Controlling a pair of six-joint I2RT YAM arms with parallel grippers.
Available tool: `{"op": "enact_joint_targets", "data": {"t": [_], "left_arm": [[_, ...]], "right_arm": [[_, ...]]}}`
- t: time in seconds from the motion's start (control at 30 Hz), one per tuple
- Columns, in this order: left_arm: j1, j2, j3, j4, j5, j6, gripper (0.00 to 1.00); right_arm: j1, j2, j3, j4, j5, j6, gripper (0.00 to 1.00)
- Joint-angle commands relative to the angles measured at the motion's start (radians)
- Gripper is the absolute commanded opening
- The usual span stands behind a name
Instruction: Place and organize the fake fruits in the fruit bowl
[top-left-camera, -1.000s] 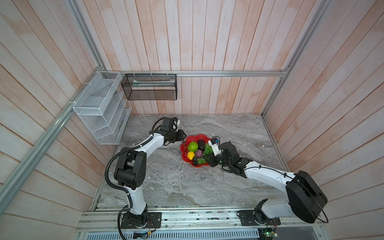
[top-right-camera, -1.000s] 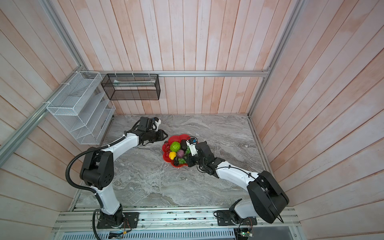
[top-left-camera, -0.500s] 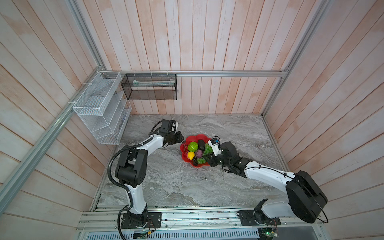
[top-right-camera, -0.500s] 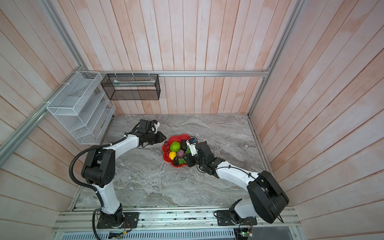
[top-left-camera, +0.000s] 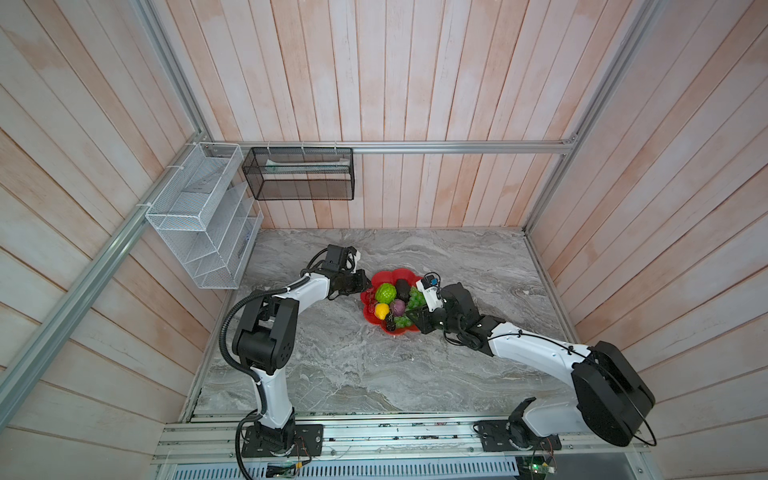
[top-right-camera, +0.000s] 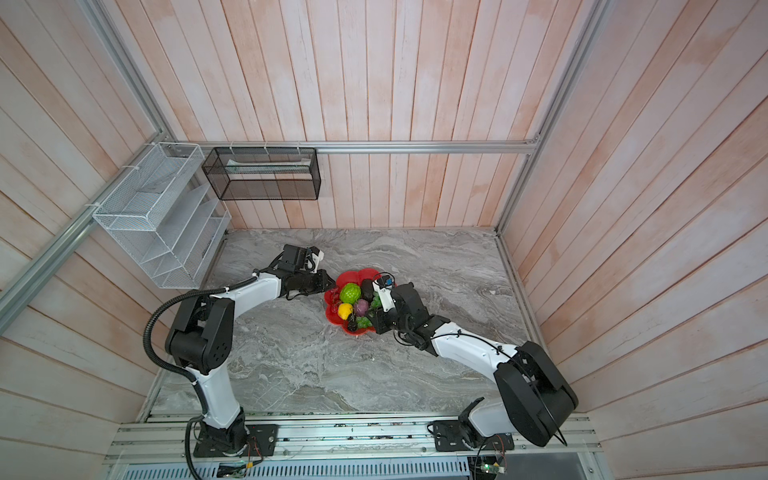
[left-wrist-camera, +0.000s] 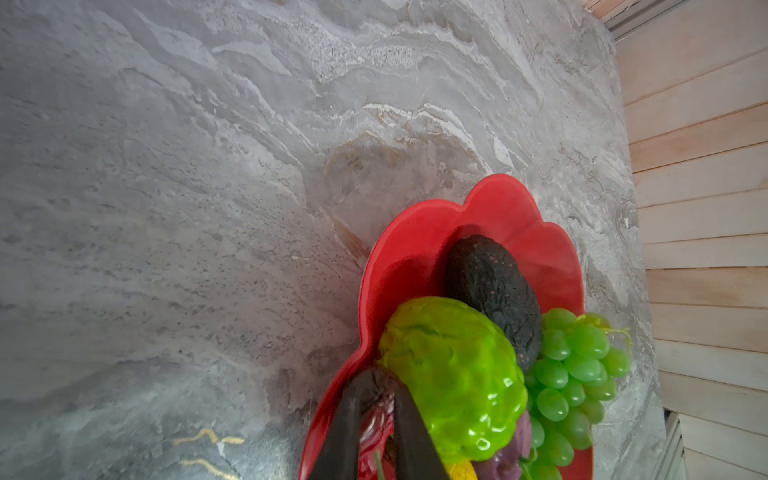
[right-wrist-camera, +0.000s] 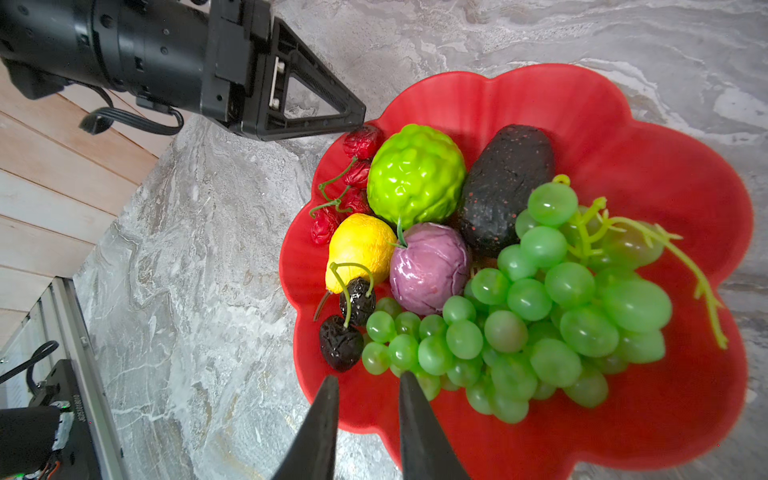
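Note:
The red fruit bowl (top-left-camera: 390, 275) (top-right-camera: 362, 274) sits mid-table holding the fake fruits: a lime-green ball (right-wrist-camera: 415, 174), a dark avocado (right-wrist-camera: 507, 187), a lemon (right-wrist-camera: 359, 245), a purple fruit (right-wrist-camera: 428, 274), a grape bunch (right-wrist-camera: 561, 311), black berries (right-wrist-camera: 340, 343) and red cherries (right-wrist-camera: 357, 174). My left gripper (left-wrist-camera: 376, 384) (top-left-camera: 365, 284) is at the bowl's left rim, shut on one red cherry (left-wrist-camera: 376, 415) beside the green ball (left-wrist-camera: 453, 374). My right gripper (right-wrist-camera: 369, 379) (top-left-camera: 409, 318) hovers open over the bowl's near-right rim, close to the grapes and berries, with nothing between its fingers.
A white wire rack (top-left-camera: 199, 216) hangs on the left wall and a black mesh basket (top-left-camera: 299, 174) on the back wall. The grey marble table (top-left-camera: 374, 365) is enclosed by wooden walls and metal rails on three sides.
My left gripper's jaws have narrowed onto the red cherry at the bowl's left rim. The right arm has stayed where it was.

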Motion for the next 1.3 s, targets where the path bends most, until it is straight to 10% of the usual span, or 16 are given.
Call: {"op": "enact_joint_targets", "data": {"t": [0.0,0.47,0.97,1.27], "left_arm": [[-0.007,0.015,-0.012,0.027,0.017,-0.002,0.19],[-0.011,-0.045,0.023,-0.038,-0.045,0.024,0.22],[-0.013,-0.404,-0.15,-0.12,-0.17,0.025,0.76],[-0.011,-0.656,-0.325,-0.066,-0.444,0.008,0.84]], "right_arm": [[0.0,0.01,0.016,-0.016,-0.004,0.005,0.26],[0.0,-0.001,0.038,-0.033,0.005,-0.005,0.26],[0.0,-0.158,0.049,-0.15,0.143,-0.066,0.29],[-0.092,-0.427,0.066,-0.206,0.447,-0.175,0.73]]}}
